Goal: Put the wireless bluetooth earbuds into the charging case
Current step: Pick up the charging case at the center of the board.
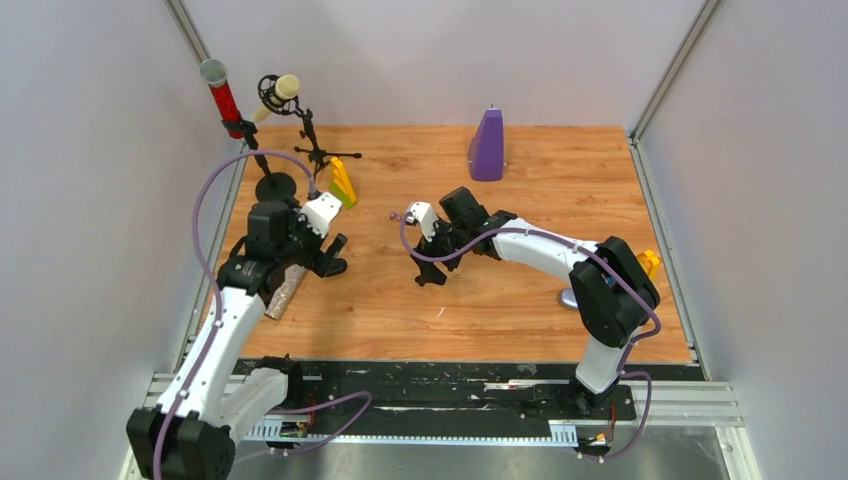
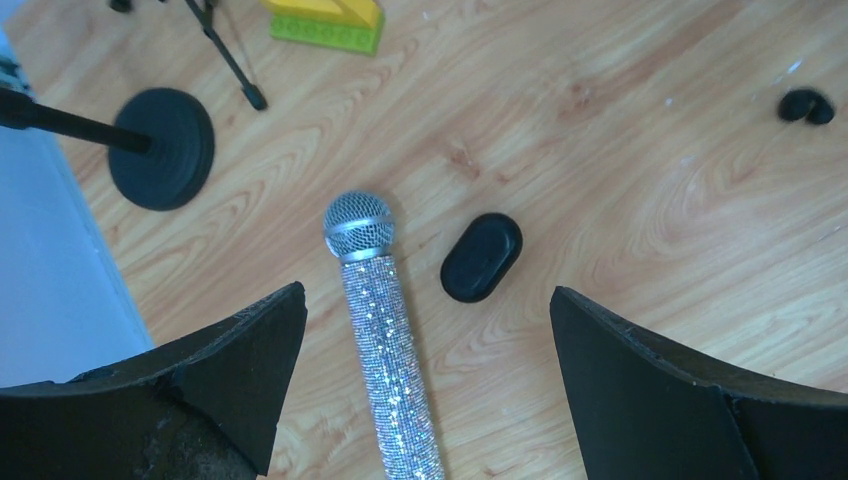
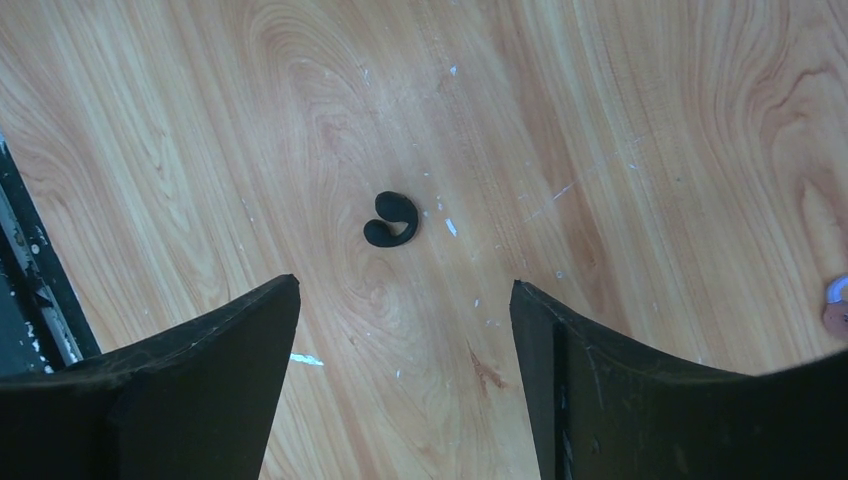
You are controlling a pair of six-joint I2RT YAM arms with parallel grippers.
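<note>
Plainly, the black wireless bluetooth earbuds [image 3: 391, 218] are seen lying on the wooden table [image 3: 600, 120] as one small curled dark shape. Nothing is touching them. In the top camera's view they are placed well to the right of the glitter-covered microphone [image 2: 385, 340]. The right gripper [image 3: 405, 290] is held above them with its fingers spread; the buds are framed just ahead of the gap, and nothing is pinched. The black oval charging case [image 2: 481, 256] is laid flat just beside the microphone's mesh head, on the same side as the earbuds but not touching it, and its lid appears shut. The left gripper [image 2: 428, 292] is poised over microphone and case with its fingers spread wide and empty. Beyond the microphone's head, a round black stand base [image 2: 165, 148] and a yellow and green block [image 2: 330, 20] are found. Far beyond the microphone, at the table's back edge, a purple wedge-shaped object [image 1: 487, 145] is stood upright.
</note>
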